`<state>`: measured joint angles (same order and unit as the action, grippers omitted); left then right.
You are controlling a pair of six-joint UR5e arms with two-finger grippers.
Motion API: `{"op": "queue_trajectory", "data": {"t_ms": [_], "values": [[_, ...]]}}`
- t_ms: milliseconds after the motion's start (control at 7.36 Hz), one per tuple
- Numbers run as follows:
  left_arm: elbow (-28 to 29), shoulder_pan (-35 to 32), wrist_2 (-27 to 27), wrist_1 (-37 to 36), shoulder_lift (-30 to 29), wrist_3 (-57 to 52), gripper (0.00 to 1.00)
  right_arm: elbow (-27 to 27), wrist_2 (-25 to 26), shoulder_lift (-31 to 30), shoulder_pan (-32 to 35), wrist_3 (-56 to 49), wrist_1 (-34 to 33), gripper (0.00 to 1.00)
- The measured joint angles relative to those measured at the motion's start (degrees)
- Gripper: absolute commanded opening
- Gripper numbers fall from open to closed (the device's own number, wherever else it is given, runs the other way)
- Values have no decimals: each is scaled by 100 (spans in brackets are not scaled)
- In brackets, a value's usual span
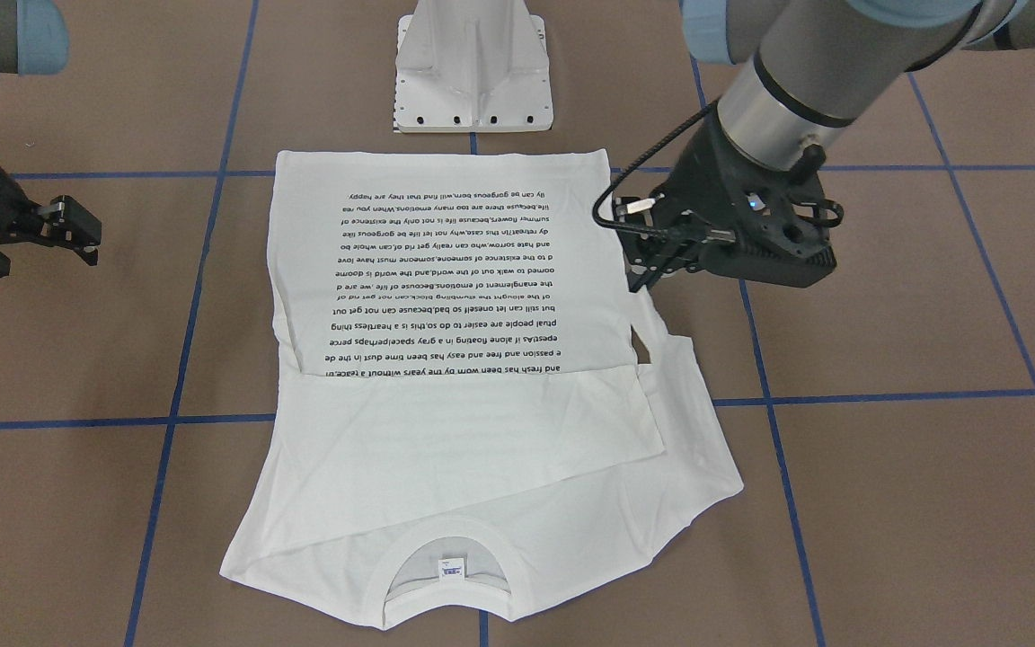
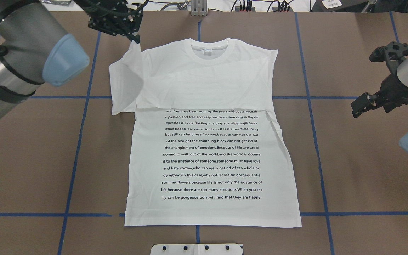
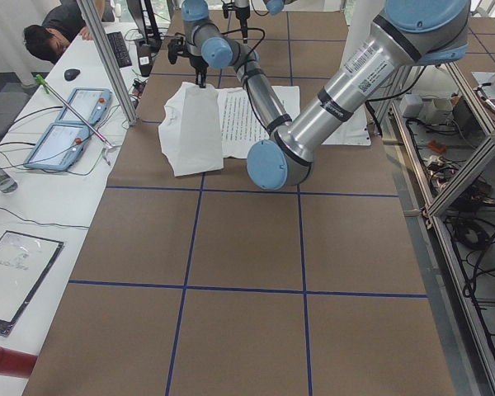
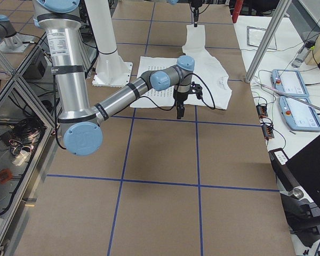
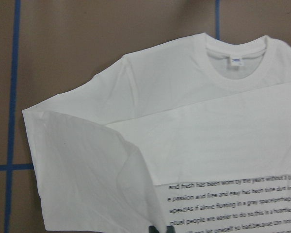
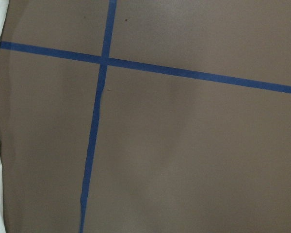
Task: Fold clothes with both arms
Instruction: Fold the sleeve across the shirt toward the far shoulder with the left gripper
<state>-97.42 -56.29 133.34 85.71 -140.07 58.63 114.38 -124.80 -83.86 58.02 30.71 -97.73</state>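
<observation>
White round-collared shirt with a block of black printed text: we log it spread flat on the brown table, its hem nearest the white metal pedestal base. The ribbed collar and its small label lie farthest from that base. We note a layer of cloth folded across the chest on the collar side of the text, its edge touching the first printed line. Blue tape lines cross the table around the shirt.

Left black two-finger gripper: above the shirt's side on the robot's left. We find its claw pinched tight on the tip of the long sleeve, which rises off the table to a peak.

Right black two-finger gripper: well out on the pedestal's other side, apart from the shirt, over the brown table. We read its fingers as parted, holding nothing.
</observation>
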Motion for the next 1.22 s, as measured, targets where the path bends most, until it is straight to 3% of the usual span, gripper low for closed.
{"op": "queue_trajectory", "data": {"t_ms": [272, 816, 1223], "values": [[422, 150, 168, 382, -690, 603, 0, -22, -2, -64, 6, 9, 31, 100], [1237, 612, 145, 1749, -840, 1477, 0, -294, -16, -13, 0, 72, 317, 100], [1497, 972, 5, 2091, -1089, 1806, 0, -459, -39, -5, 14, 104, 547, 100]]}}
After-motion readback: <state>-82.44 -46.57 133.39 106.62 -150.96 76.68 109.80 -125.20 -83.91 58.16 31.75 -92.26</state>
